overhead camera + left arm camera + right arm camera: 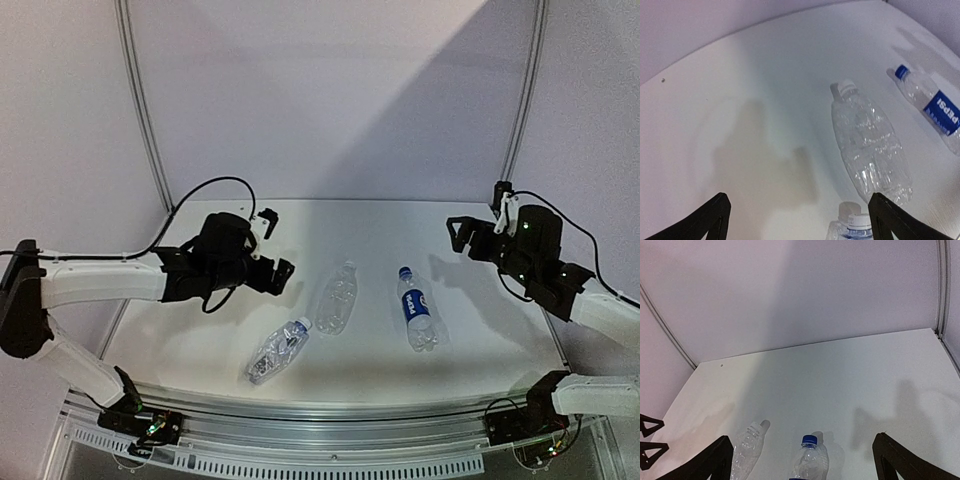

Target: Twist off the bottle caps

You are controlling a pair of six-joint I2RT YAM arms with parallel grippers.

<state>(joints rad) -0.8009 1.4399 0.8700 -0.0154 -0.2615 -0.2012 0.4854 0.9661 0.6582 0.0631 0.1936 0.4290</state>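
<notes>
Our left jaws and right jaws both gape wide, holding nothing, poised either side of the bottles. The dented bottle [278,352], plain bottle [336,298] and labelled bottle [417,312] lie flat on the desk [480,345], caps [404,271] on, so we judge one arm must pin while the other twists.

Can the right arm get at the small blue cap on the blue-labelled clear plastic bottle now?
Probably yes: the open right gripper hangs near the small blue plastic cap, with only bare white table between them.
</notes>
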